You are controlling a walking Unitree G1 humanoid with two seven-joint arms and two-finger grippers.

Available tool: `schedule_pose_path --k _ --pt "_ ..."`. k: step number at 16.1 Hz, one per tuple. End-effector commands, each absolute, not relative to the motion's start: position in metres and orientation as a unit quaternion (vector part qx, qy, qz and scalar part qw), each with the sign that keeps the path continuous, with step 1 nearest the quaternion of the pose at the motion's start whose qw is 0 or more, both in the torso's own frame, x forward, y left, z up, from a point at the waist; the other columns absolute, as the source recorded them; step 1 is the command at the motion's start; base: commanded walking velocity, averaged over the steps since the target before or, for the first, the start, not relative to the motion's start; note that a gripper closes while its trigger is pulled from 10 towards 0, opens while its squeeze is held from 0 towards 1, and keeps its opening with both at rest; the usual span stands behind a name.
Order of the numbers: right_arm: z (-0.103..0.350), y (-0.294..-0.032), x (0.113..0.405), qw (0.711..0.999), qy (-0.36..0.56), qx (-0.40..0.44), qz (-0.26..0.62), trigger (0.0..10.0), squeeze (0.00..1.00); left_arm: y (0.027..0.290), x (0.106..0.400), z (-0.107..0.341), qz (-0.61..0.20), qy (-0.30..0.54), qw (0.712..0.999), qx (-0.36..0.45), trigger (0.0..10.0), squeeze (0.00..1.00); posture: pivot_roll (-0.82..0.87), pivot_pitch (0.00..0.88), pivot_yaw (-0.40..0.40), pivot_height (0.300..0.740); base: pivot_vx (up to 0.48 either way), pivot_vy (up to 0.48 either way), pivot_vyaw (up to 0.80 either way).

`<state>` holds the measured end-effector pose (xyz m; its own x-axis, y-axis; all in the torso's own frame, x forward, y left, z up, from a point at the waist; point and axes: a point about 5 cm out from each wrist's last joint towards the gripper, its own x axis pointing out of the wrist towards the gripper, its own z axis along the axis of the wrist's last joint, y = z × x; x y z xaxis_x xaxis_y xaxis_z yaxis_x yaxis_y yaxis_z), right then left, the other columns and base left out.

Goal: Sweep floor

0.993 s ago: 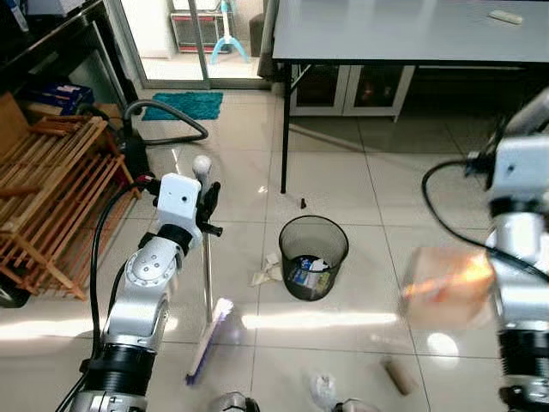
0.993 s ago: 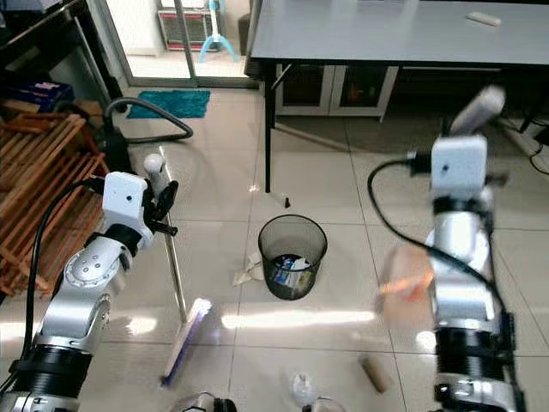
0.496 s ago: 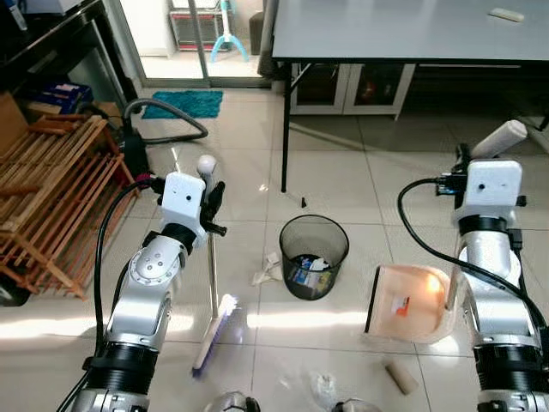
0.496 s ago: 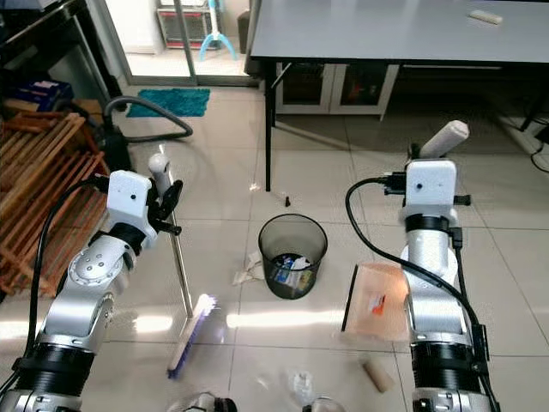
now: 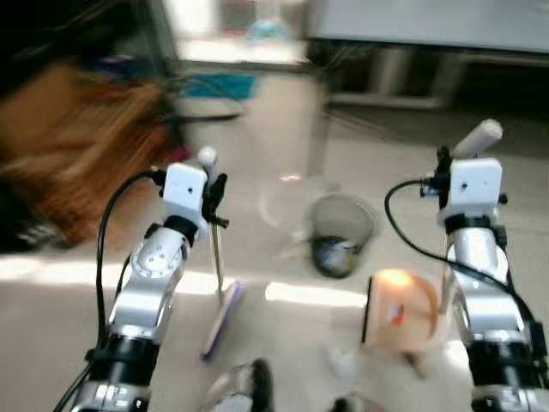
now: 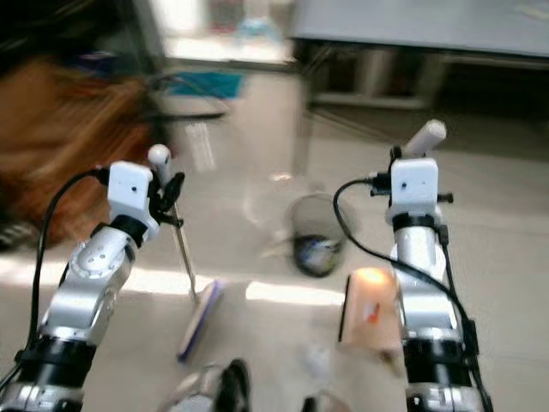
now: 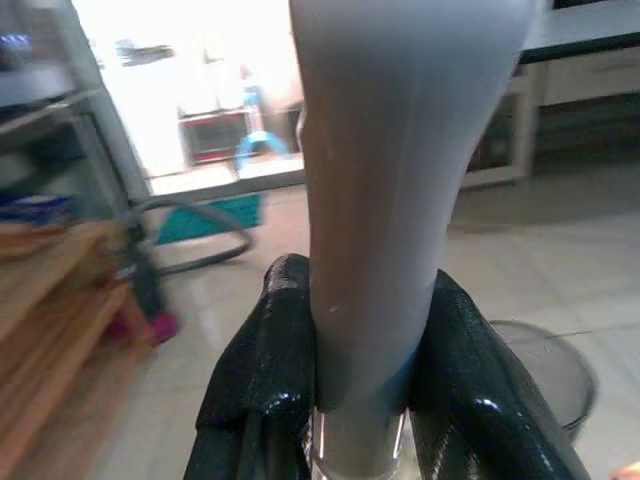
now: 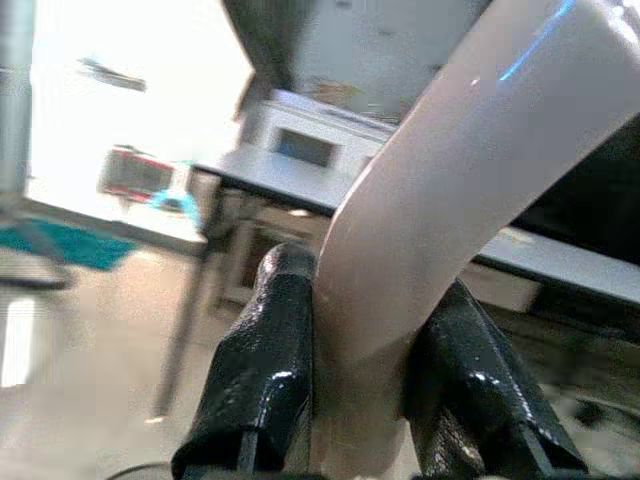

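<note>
Presently: left hand [image 7: 350, 380] clamped on broom [image 5: 216, 257], bristles on the floor beside the bin [image 5: 341, 233]; right hand [image 8: 355, 380] gripping dustpan [image 5: 399, 309] upright near the bin; best practice, probably: dustpan lip flat, short strokes toward it.

Two silver metallic arms, segmented, rounded joint housings, dark collars near base. White boxy wrist module on each arm. Black cable loops from each module down along arm. Left end effector [image 7: 365, 400]: two long glossy black fingers [image 7: 265, 390]. Right end effector [image 8: 360, 400]: same glossy black fingers [image 8: 265, 380].
</note>
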<state>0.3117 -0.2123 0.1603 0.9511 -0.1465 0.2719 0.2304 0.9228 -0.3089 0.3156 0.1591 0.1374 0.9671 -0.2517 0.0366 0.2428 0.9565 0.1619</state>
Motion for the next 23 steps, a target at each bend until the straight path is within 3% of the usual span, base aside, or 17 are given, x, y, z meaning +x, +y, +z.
schedule_pose_path --k 1,3,8,23 --pt "0.166 -0.211 0.312 0.974 -0.134 -0.153 -0.101 10.0 0.00 0.160 0.318 0.146 -0.124 -0.045 0.987 0.092 10.0 0.00 0.02 0.051 0.069 0.740 -0.262 0.000 0.00" --pt "0.158 -0.209 0.312 0.984 -0.109 -0.096 -0.104 10.0 0.00 0.161 0.320 0.144 -0.116 -0.036 0.988 0.091 10.0 0.00 0.02 0.049 0.068 0.740 0.000 0.000 0.00" --pt "0.149 -0.202 0.310 0.989 -0.083 -0.049 -0.109 10.0 0.00 0.164 0.323 0.147 -0.099 -0.041 0.990 0.096 10.0 0.00 0.01 0.052 0.068 0.740 0.000 0.000 0.00" --pt "0.147 -0.198 0.306 0.990 -0.072 -0.036 -0.117 10.0 0.00 0.160 0.322 0.143 -0.102 -0.039 0.987 0.117 10.0 0.00 0.00 0.067 0.067 0.740 0.000 -0.286 0.00"
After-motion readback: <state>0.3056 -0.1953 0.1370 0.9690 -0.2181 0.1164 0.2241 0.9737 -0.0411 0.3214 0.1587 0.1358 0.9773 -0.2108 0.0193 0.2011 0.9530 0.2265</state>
